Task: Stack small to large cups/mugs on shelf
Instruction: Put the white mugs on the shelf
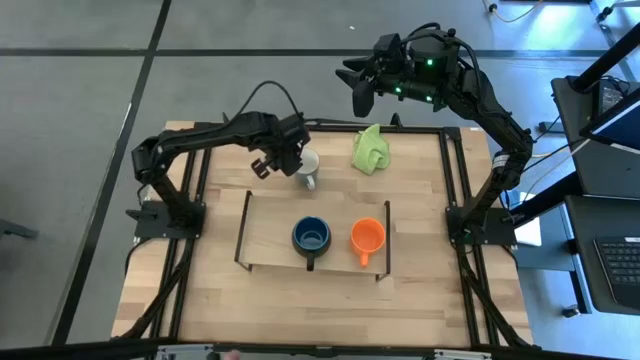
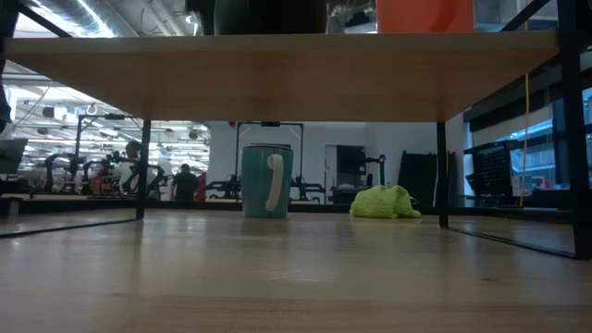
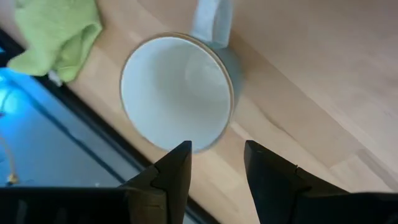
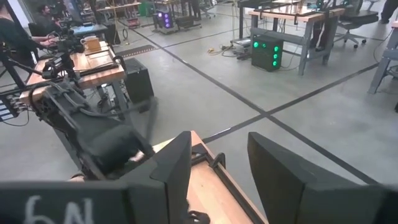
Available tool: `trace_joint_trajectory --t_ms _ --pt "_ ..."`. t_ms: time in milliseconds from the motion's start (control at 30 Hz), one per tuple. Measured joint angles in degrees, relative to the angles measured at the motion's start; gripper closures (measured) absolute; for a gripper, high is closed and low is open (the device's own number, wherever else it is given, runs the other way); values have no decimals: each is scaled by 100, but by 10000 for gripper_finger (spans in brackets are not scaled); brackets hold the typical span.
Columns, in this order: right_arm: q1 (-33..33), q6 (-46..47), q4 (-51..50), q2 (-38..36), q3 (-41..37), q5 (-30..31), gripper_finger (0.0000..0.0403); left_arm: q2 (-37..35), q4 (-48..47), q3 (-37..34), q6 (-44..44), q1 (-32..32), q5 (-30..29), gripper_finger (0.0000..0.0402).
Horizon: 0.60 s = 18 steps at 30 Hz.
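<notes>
The white-grey mug point(image 1: 307, 163) stands upright on the tabletop behind the shelf, with its handle point(image 1: 310, 182) toward the near edge. It also shows in the low view point(image 2: 266, 180). The dark blue mug point(image 1: 311, 236) and the orange mug point(image 1: 367, 237) stand upright on the light-wood shelf board point(image 1: 270, 240). My left gripper point(image 1: 283, 160) is open just left of the white-grey mug and above it. In the left wrist view its fingertips point(image 3: 217, 165) sit by the mug's rim point(image 3: 177, 146), touching nothing that I can see. My right gripper point(image 1: 358, 85) is open and raised beyond the far edge.
A lime-green cloth point(image 1: 370, 148) lies on the table near the far edge, close to the white-grey mug. Thin black rails point(image 1: 241, 228) stand at the shelf's short ends. The shelf's left third is bare. People and benches show in the room beyond the table.
</notes>
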Motion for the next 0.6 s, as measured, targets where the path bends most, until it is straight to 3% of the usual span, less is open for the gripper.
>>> trace_joint_trajectory --t_ms 267,600 --pt "0 111 -8 0 0 0 243 344 -12 -4 115 -34 47 260" --pt "0 131 -123 2 0 0 243 344 -3 -4 93 8 511 260"
